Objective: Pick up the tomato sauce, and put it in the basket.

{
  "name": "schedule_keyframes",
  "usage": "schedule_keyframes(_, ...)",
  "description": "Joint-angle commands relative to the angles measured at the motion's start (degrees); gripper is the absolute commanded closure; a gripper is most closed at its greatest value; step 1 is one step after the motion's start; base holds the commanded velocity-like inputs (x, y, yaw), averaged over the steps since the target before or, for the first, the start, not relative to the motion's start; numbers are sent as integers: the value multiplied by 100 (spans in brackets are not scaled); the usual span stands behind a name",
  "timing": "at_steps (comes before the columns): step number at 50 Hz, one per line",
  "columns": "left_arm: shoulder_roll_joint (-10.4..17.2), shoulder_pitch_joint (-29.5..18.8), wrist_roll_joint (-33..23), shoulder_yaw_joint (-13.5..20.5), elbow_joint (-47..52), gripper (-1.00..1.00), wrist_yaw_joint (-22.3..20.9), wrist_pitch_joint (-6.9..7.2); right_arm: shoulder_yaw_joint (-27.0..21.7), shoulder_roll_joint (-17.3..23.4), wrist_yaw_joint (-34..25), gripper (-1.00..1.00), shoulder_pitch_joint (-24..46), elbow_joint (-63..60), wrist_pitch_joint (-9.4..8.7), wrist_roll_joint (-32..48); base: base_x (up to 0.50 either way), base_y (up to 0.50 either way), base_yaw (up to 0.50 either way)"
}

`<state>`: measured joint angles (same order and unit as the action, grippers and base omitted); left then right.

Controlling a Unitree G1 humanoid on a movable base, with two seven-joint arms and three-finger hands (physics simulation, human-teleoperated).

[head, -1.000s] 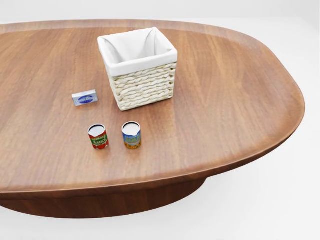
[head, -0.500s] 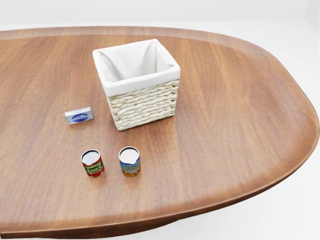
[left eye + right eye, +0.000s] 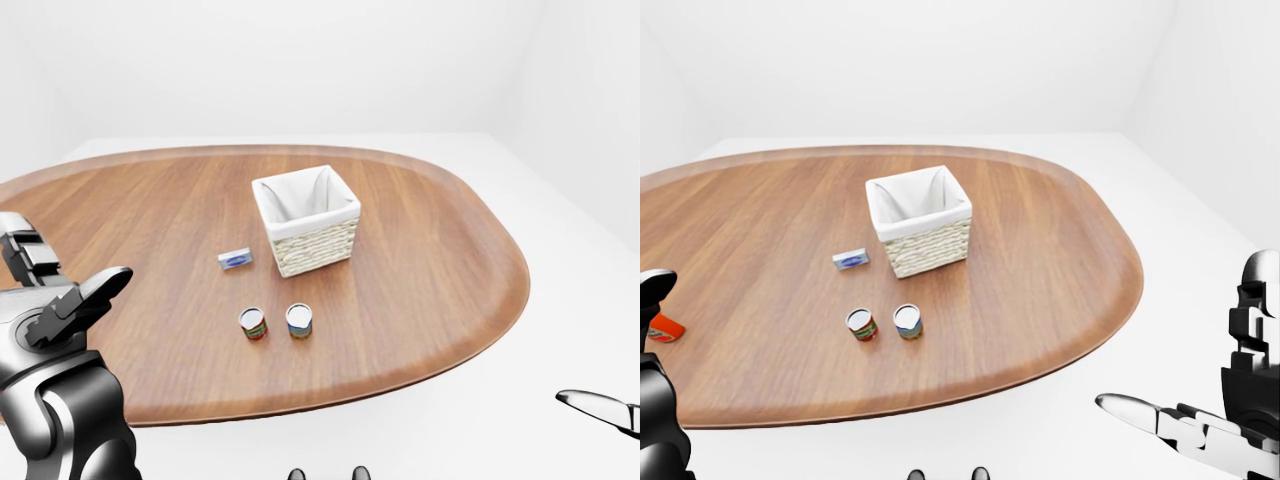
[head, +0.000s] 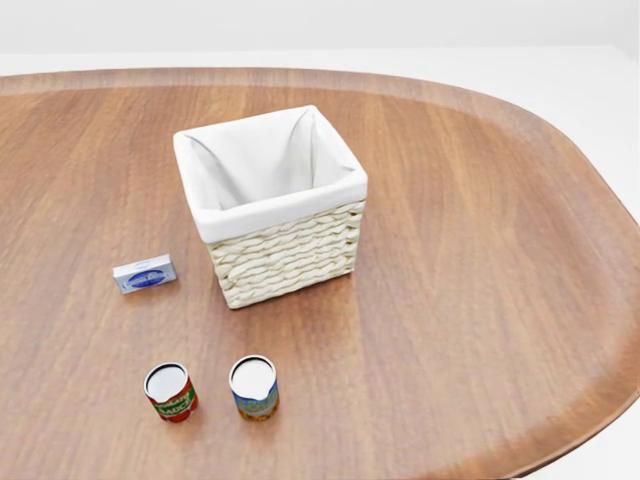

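The tomato sauce can (image 4: pixel 171 392), red-labelled and upright, stands on the wooden table (image 4: pixel 480 250) near the head view's bottom left. A woven basket (image 4: pixel 285 255) with a white liner sits above it and to the right, nothing showing inside. My left hand (image 3: pixel 65 272) is at the left-eye view's lower left, open, far left of the can (image 3: pixel 253 323). My right hand (image 3: pixel 1180 410) hangs off the table's edge at the right-eye view's bottom right, fingers spread and holding nothing. Neither hand shows in the head view.
A blue-and-yellow can (image 4: pixel 254 387) stands just right of the tomato sauce. A small blue-and-white box (image 4: pixel 145 274) lies left of the basket. An orange-red object (image 3: pixel 665 328) shows at the table's left, partly hidden by my left hand.
The whole head view has shifted: the camera has come closer, so basket, cans and box look larger and lie lower. Nothing on the table has moved.
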<state>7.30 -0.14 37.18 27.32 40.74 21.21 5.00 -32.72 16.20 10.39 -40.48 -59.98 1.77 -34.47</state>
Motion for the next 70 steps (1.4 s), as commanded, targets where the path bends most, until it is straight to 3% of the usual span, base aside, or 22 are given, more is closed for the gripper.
schedule_keyframes(1, -8, 11, -6, -2, 9, -100, -6, 0, 4, -20, -17, -100, 3, 0, -7, 13, 32, 0, 0)
schedule_keyframes(25, -8, 22, 14, 17, 23, -100, -10, 0, -6, -104, -76, -100, 50, 0, -57, 51, 32, 0, 0)
schedule_keyframes(29, -27, 35, -17, -10, 11, -100, -37, 0, -38, -150, -54, -100, -38, 0, 125, 22, 13, 0, 0)
schedule_keyframes(32, -22, 32, -19, -21, 11, -100, -49, 0, -49, -140, -32, -100, -33, 0, 124, 19, 0, 0, 0)
schedule_keyframes(35, 88, 85, 184, -135, 242, -100, -386, 0, -57, -157, -54, -100, -13, 0, 109, 27, 0, 0, 0)
schedule_keyframes(38, -41, 242, -654, -448, 737, -100, -697, 0, -59, -114, -25, -100, -26, 0, 123, 6, 0, 0, 0)
schedule_keyframes(43, -155, 263, -907, -571, 999, -100, -1180, 0, -64, -99, -16, -100, -13, 0, 109, -3, 0, 0, 0)
schedule_keyframes(50, -395, 493, -2411, -1377, 874, -100, -2043, 0, -56, -54, 22, -100, -24, 0, 120, -13, 0, 0, 0)
schedule_keyframes(51, -315, 590, -2834, -1684, 758, -100, -2288, 0, -49, -35, 36, -100, -8, 0, 106, -6, 0, 0, 0)
schedule_keyframes(54, -474, 794, -3423, -2000, 656, -100, -2605, 0, -44, -43, 30, -100, -17, 0, 109, -1, 0, 0, 0)
schedule_keyframes(55, -395, 926, -4010, -2305, 450, -100, -2734, 0, -58, -27, 41, -100, -28, 0, 117, -24, 0, 0, 0)
schedule_keyframes(58, -379, 1145, -4992, -2687, -151, -100, -2948, 0, -23, -56, 24, -100, -26, 0, 122, 17, 0, 0, 0)
schedule_keyframes(59, -368, 1215, -5460, -2821, -459, -100, -2864, -285, -12, -104, -14, -100, -9, 0, 109, 51, 0, 0, 0)
schedule_keyframes(60, -386, 1235, -5727, -2865, -669, -100, -2822, -483, -21, -102, -12, -100, -2, 0, 93, 40, 0, 0, 0)
schedule_keyframes(61, -323, 1220, -6363, -2980, -1246, -100, -2556, -943, -33, -85, 1, -100, -12, 0, 96, 25, 0, 0, 0)
schedule_keyframes(62, -369, 1218, -6426, -2953, -1302, -100, -2575, -1000, -33, -78, 7, -100, -15, 0, 99, 22, 0, 0, 0)
schedule_keyframes(63, -312, 1126, -6939, -2969, -1870, -100, -2272, -1000, -47, -124, -36, -100, -23, 0, 111, 20, 0, 0, 0)
schedule_keyframes(65, -358, 1019, -7223, -2864, -2218, -100, -2015, -1000, -57, -153, -63, -100, 2, 0, 85, 25, 0, 0, 0)
schedule_keyframes(70, -410, 940, -7443, -2779, -2531, -100, -2134, -1000, -27, -179, -76, -100, 23, 0, 64, 67, 0, 0, 0)
